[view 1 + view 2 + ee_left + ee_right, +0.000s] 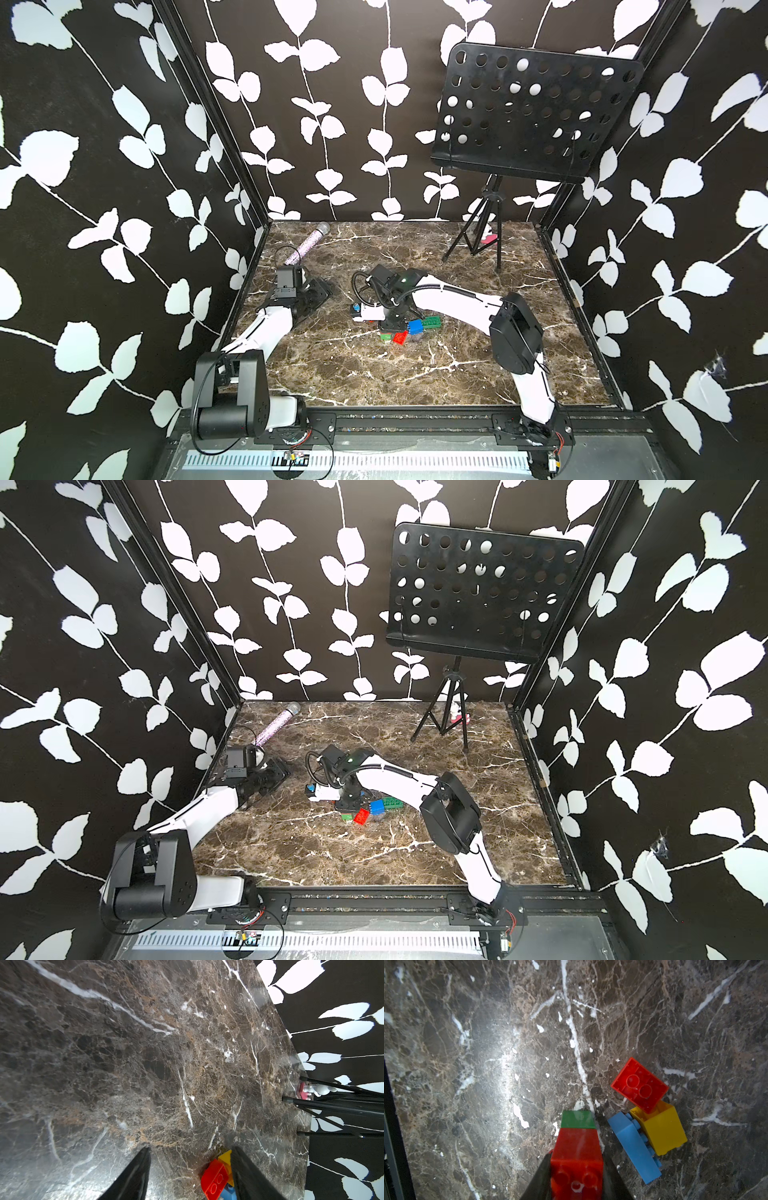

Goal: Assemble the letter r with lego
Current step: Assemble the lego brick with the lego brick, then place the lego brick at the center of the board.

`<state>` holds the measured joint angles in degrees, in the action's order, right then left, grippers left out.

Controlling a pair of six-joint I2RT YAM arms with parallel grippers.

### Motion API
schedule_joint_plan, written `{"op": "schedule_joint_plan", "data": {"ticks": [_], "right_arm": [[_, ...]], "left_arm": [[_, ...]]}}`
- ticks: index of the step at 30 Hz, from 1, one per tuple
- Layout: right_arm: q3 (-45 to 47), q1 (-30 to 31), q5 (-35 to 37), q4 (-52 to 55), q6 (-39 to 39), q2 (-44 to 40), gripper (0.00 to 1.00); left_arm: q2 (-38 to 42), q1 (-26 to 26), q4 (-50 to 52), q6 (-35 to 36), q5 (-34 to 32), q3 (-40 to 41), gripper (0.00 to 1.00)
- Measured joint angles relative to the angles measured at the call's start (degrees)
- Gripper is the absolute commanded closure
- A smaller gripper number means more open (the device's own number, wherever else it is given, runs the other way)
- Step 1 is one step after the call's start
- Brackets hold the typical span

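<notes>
My right gripper (577,1155) is shut on a red brick (577,1147) with a green brick (577,1119) stuck on its far end, low over the marble table's middle (390,326). Beside it lie a loose upturned red brick (639,1084) leaning on a yellow brick (662,1128), and a blue brick (633,1147). In a top view the red (400,337), blue (414,327) and long dark green brick (432,322) lie together. My left gripper (191,1148) stands open and holds nothing, well left of the pile (322,291). The lego is not in any letter shape.
A black music stand (536,112) on a tripod (478,237) fills the back right corner, with a small pink and white toy (490,239) at its feet. A glittery microphone (305,245) lies at the back left. Patterned walls close three sides.
</notes>
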<state>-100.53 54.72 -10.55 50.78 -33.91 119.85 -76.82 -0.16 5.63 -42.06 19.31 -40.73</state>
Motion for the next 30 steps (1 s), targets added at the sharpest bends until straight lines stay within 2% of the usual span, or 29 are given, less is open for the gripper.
{"op": "schedule_joint_plan", "data": {"ticks": [7,14,30], "right_arm": [[-1.6,-0.3,-0.8,1.6,0.1,1.3,0.73],[0.3,-0.3,-1.9,-0.4,1.7,-0.2,0.68],[2.2,-0.2,-3.5,-8.3,13.7,-7.5,0.65]], "left_arm": [[0.0,0.0,0.0,0.0,0.2,0.3,0.36],[0.0,0.0,0.4,0.0,0.2,0.4,0.36],[2.0,0.0,3.6,0.2,-0.5,0.2,0.36]]}}
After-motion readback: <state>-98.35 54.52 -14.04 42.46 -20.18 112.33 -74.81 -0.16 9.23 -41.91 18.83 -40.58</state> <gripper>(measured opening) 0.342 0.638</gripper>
